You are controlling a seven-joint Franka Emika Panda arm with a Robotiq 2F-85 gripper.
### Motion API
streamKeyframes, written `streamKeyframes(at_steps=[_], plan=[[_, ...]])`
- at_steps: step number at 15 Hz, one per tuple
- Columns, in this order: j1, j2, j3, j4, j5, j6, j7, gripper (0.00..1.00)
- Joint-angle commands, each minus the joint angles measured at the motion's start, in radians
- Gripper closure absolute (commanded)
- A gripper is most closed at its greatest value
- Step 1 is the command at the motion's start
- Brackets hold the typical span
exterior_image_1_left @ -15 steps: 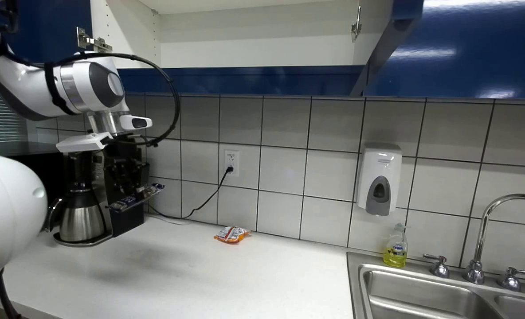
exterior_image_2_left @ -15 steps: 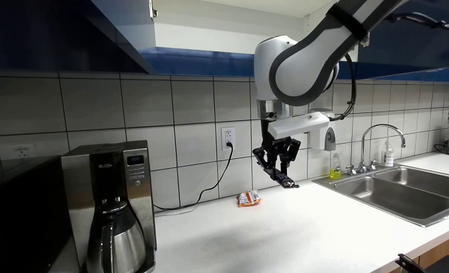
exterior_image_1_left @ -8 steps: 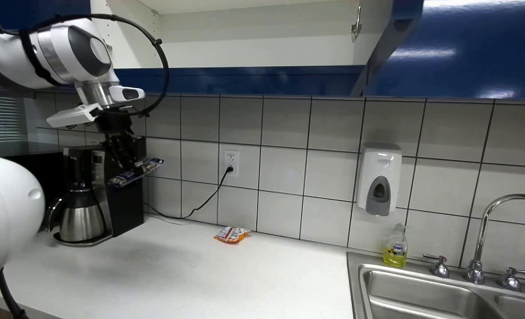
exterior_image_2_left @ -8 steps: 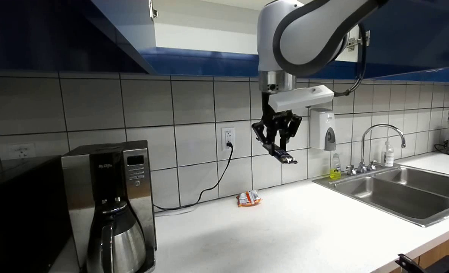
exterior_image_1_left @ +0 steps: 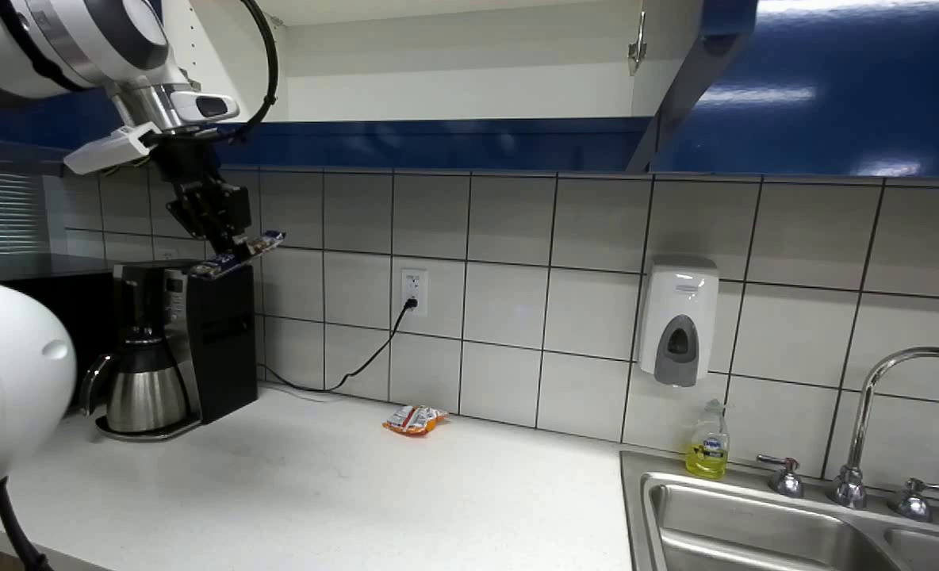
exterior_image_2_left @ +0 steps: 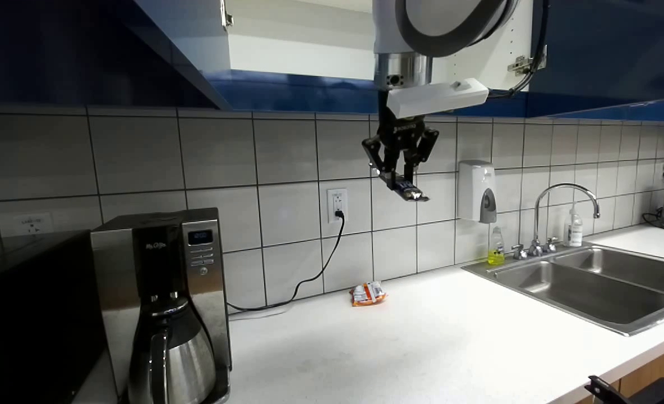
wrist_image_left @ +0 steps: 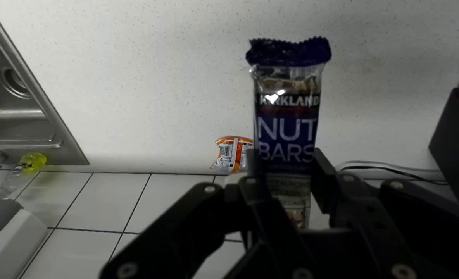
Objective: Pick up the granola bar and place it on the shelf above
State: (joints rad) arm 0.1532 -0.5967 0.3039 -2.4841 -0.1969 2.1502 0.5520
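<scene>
The granola bar shows in the wrist view [wrist_image_left: 285,124] as a dark blue wrapper lettered "NUT BARS". My gripper [wrist_image_left: 285,166] is shut on it, one finger on each long side near its middle. In both exterior views the bar [exterior_image_1_left: 267,241] [exterior_image_2_left: 411,192] is between the fingertips [exterior_image_1_left: 231,247] [exterior_image_2_left: 399,178], well above the countertop [exterior_image_1_left: 406,500]. It is lower than the blue bottom edge [exterior_image_1_left: 438,144] of the open wall cupboard [exterior_image_1_left: 454,91] [exterior_image_2_left: 304,50]. From this low angle the shelf's upper face is hidden behind that edge.
A coffee maker [exterior_image_1_left: 231,349] [exterior_image_2_left: 200,292] stands on the counter. An orange packet [exterior_image_1_left: 415,420] [wrist_image_left: 233,155] lies by the tiled wall. A soap dispenser [exterior_image_1_left: 680,317], soap bottle [exterior_image_1_left: 707,452] and sink [exterior_image_1_left: 636,507] are farther along. Blue cupboard doors [exterior_image_1_left: 818,95] stand at the cupboard's sides.
My gripper has risen steadily with the bar in it, from low over the counter to just above the coffee maker's top in an exterior view. The packet has not moved.
</scene>
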Motion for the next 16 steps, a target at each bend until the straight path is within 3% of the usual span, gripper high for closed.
streamKeyframes(at_steps=[1, 16], plan=[[-0.036, -0.037, 0.044, 0.062, -0.006, -0.074, 0.018, 0.91], [-0.049, -0.129, 0.093, 0.216, -0.006, -0.232, 0.029, 0.91]])
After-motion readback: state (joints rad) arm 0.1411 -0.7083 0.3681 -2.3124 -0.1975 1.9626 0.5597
